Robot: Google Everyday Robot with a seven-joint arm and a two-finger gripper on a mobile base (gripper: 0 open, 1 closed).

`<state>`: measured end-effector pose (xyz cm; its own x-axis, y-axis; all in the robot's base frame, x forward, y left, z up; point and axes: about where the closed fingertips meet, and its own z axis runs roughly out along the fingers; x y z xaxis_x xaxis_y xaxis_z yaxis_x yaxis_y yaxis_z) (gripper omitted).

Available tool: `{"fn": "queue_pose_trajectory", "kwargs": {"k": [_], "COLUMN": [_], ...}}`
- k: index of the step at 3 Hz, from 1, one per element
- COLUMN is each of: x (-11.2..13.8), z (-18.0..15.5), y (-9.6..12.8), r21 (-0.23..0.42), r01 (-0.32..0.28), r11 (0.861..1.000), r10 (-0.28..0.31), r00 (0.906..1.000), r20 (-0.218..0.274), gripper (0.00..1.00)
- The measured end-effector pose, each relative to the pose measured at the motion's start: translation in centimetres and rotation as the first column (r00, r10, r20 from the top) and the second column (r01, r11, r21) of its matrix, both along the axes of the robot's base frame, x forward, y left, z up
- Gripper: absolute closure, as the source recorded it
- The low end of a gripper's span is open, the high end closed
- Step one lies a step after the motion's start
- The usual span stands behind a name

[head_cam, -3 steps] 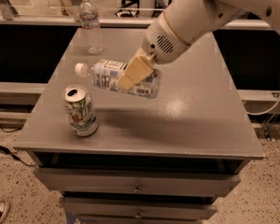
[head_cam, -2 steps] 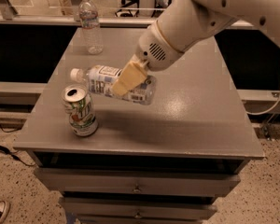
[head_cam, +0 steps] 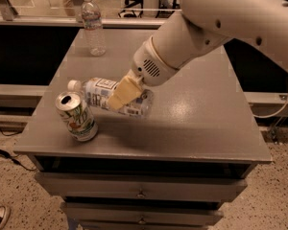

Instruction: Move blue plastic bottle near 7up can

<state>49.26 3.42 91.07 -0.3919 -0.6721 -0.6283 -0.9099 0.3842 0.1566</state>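
A grey desk point(head_cam: 206, 128) with drawers stands on a speckled floor, a glass rail behind it. The claw point(head_cam: 122, 94) is clamped across the middle of the blue plastic bottle point(head_cam: 98, 91), which lies sideways with its white cap pointing away to the claw's left. Since a second ago the claw has carried the bottle lower and further left, so the cap now sits just above the 7up can point(head_cam: 78, 116), which has become tilted below-left of the claw. A slim water bottle point(head_cam: 92, 25) stands well behind the claw, at the desk's far left corner.
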Motion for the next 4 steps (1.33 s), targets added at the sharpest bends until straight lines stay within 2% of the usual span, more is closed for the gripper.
{"fn": "queue_pose_trajectory", "kwargs": {"k": [3, 4], "x": [-1.2, -1.8], "z": [-1.9, -2.6], "y": [0.6, 0.9], "r21": [0.016, 0.022], "r01": [0.019, 0.023], "r11": [1.000, 1.000], "r10": [-0.018, -0.022], "r00": [0.9996, 0.9993], "r20": [-0.020, -0.031], "gripper": [0.13, 0.00]}}
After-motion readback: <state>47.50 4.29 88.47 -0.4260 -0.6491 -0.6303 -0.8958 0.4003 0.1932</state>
